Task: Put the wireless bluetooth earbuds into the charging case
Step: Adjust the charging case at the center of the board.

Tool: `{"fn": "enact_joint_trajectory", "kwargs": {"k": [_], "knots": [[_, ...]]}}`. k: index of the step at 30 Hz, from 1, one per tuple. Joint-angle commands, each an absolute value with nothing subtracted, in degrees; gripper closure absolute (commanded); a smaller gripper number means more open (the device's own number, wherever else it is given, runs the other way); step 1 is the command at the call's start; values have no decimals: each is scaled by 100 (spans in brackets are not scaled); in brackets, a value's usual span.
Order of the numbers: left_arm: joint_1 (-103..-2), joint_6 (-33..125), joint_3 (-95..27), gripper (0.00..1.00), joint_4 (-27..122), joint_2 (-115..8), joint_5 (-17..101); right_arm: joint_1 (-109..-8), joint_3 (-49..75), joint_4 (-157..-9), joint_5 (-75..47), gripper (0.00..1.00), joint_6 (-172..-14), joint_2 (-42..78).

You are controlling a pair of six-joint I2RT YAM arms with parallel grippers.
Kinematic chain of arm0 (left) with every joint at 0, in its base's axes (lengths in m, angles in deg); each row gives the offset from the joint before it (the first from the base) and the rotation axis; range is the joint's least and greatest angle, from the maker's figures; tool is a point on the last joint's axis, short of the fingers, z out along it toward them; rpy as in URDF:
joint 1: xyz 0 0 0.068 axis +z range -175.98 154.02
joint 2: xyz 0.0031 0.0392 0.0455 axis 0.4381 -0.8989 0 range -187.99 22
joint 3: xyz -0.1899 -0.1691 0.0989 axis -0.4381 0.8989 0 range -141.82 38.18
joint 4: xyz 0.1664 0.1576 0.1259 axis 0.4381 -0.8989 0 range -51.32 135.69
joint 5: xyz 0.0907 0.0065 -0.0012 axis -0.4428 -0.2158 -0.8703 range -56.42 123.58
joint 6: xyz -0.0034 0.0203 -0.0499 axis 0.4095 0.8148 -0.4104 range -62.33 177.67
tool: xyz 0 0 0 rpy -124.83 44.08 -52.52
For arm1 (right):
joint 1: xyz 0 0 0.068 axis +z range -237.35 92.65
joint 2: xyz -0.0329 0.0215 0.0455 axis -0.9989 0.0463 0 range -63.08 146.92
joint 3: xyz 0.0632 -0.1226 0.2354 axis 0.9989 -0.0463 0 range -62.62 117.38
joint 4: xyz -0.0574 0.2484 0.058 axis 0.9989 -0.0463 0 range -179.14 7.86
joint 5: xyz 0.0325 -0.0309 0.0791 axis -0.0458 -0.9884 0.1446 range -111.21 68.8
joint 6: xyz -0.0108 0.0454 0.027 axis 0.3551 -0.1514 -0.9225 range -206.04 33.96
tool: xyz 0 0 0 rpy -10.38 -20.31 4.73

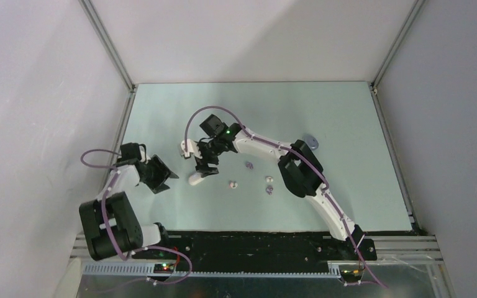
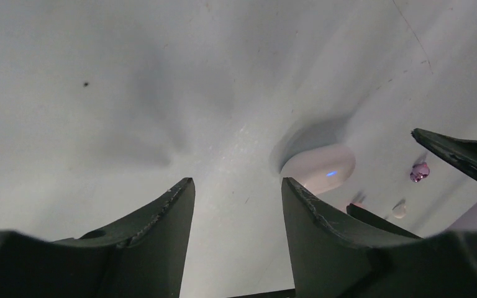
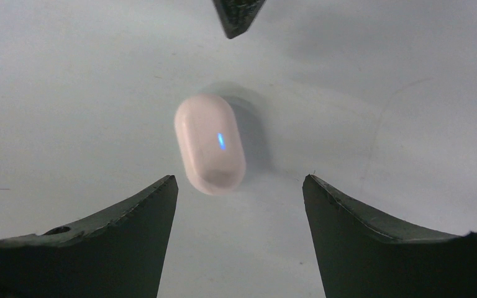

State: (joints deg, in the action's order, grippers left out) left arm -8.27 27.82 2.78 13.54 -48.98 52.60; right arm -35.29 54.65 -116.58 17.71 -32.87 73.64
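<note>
Left gripper [image 2: 236, 183] sits low over the table [image 1: 348, 112], jaws apart with nothing between them. Four earbuds lie loose, none in a case: purple earbud [image 1: 270, 190] closest to the bases, white earbud [image 1: 233, 184] and second white earbud [image 1: 269, 179] just past it, second purple earbud [image 1: 249, 164] beyond. Left of them the white case [image 3: 210, 143] lies flat, blue light on, right gripper [image 3: 240, 180] over it with jaws wide apart, not touching; farther right, a bluish round thing [image 1: 311, 141] beside the right arm.
</note>
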Motion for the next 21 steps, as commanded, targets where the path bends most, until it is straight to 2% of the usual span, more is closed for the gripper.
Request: {"fn": "enact_joint_trajectory", "kwargs": {"k": [1, 8, 15, 21], "knots": [[-939, 2702, -180, 41, 1719, -5475, 5484, -3596, 5574, -11247, 1427, 21, -3435, 7404], [-1504, 2682, -723, 44, 1614, -6389, 5593, -3577, 5524, -11488, 1516, 20, -3143, 7426], [-1869, 2555, -542, 61, 1534, -6644, 5597, -3574, 5387, -11426, 1399, 20, -3031, 7389], [-2421, 2546, -107, 68, 1905, -6622, 5868, -3576, 5367, -11279, 996, 20, -3698, 7314]]}}
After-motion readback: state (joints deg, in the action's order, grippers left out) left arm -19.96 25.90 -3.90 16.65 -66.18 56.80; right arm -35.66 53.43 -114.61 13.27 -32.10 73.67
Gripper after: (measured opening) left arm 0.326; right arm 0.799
